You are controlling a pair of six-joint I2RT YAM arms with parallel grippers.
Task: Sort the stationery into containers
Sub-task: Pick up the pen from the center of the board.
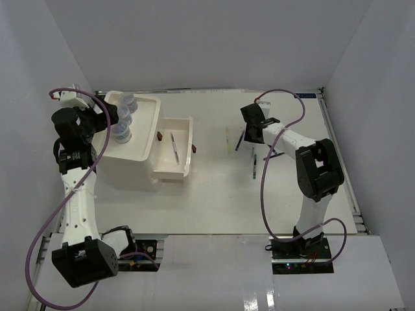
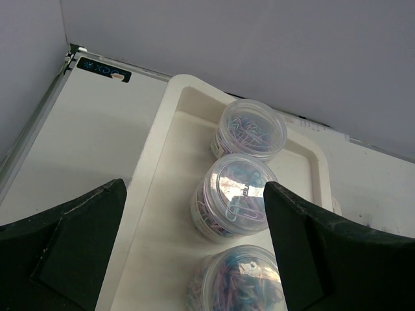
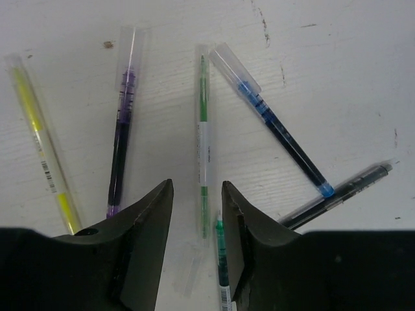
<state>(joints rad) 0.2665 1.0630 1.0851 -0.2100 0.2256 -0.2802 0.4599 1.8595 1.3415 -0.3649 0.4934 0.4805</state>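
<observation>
**Q:** Why do the three jars (image 2: 237,194) stand in a row in the tray (image 2: 155,142)?

**A:** The tray tops the white box (image 1: 126,168), so they appear already sorted. The left end effector (image 2: 194,188) hovers above the middle jar, spread to its widest and holding nothing.

**Q:** And the right end effector (image 3: 196,188)?

**A:** It is about half open and grips nothing. Its jaws stand either side of the green pen (image 3: 203,142), probably lining up a pick.

**Q:** Where does that pen belong?

**A:** Probably in the pulled-out drawer (image 1: 178,119), where one pen (image 1: 174,147) already lies. The yellow pen (image 3: 42,155), purple pen (image 3: 122,142), blue pen (image 3: 279,123) and dark pen (image 3: 337,194) lie fanned out just beside the green one.

**Q:** The surface and the room?

**A:** The white desk (image 3: 324,52) is scuffed and speckled. Plain pale walls (image 1: 194,39) enclose it on three sides.
</observation>
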